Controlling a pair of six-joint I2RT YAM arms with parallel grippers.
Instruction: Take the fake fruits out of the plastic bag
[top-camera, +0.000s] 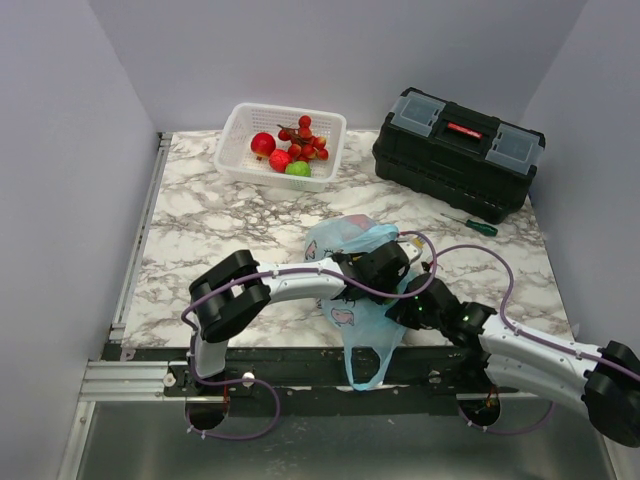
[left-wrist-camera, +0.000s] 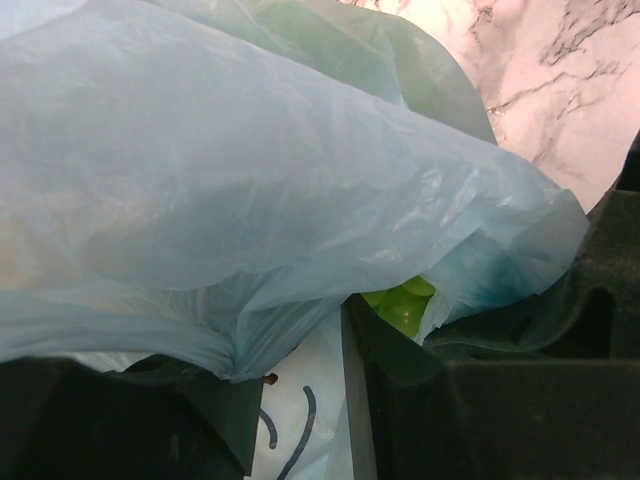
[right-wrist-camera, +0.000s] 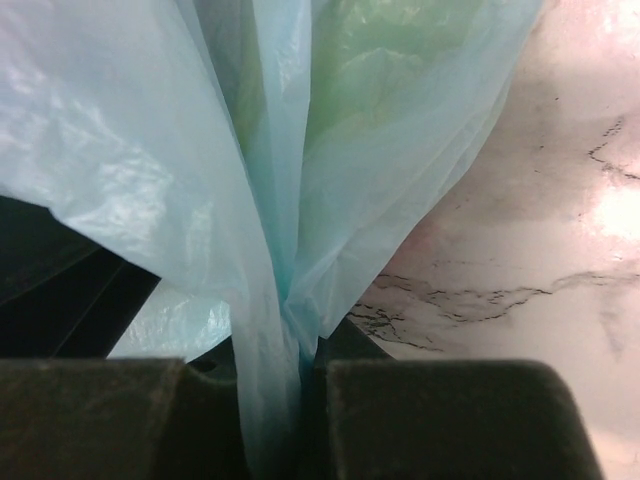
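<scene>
Plastic bag (top-camera: 352, 236): one. Green grape bunch (left-wrist-camera: 405, 305): one, partly showing. White basket (top-camera: 240, 120): one, at 11 o'clock, holding two larger red fruits (top-camera: 263, 144), one red berry cluster (top-camera: 305, 135), one light-green fruit (top-camera: 297, 169). Black toolbox (top-camera: 458, 150): one, at 1 o'clock. Screwdriver (top-camera: 470, 224): one. Robot arms (top-camera: 290, 285): two.

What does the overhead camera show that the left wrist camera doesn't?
Only overhead: the white basket holding red fruits, the black toolbox and a screwdriver. Only left wrist: green fruit peeking out beneath the plastic bag. Both: that light-blue bag and the marble table.
</scene>
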